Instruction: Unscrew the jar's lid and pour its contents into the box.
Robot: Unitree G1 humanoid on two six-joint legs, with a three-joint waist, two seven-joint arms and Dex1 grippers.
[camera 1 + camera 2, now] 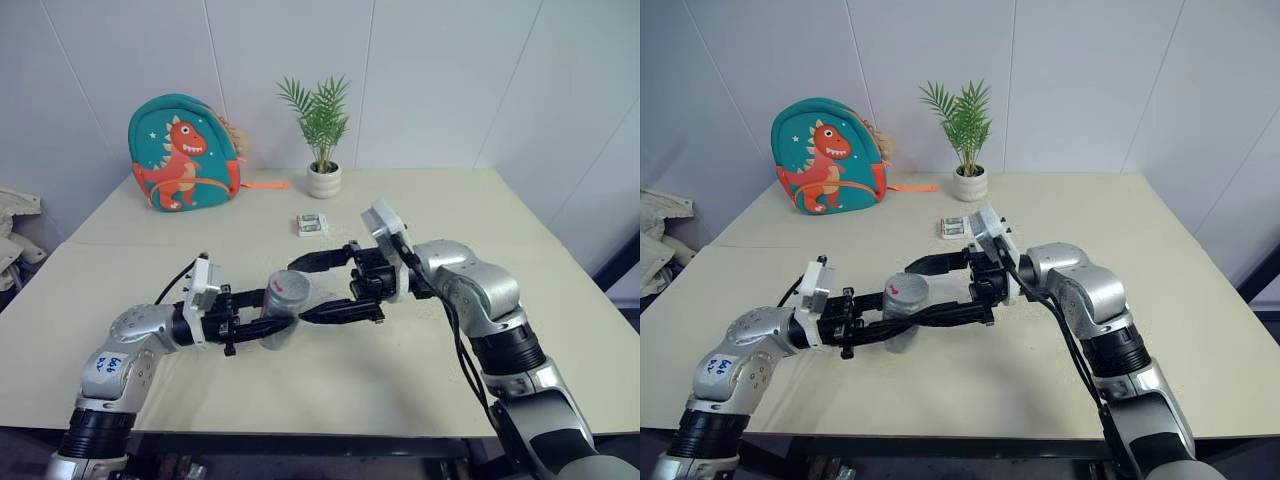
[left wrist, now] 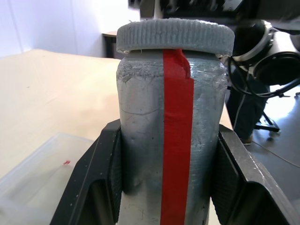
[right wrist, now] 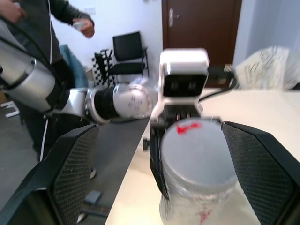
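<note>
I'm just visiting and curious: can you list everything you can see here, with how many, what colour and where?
Jar: one, clear with a red stripe, held above the table.
Lid: one, grey, on top of the jar.
Box: one, clear plastic, on the table beneath the jar.
Backpack: one, teal with an orange dinosaur, far left of the table.
Plant: one, green in a white pot, far edge.
Packet: one, white printed, in front of the plant.
Table: one, beige.
Person: one, dark top, standing in the background.
Left pincer: black, shut on the jar.
Right pincer: black, open around the lid.
</note>
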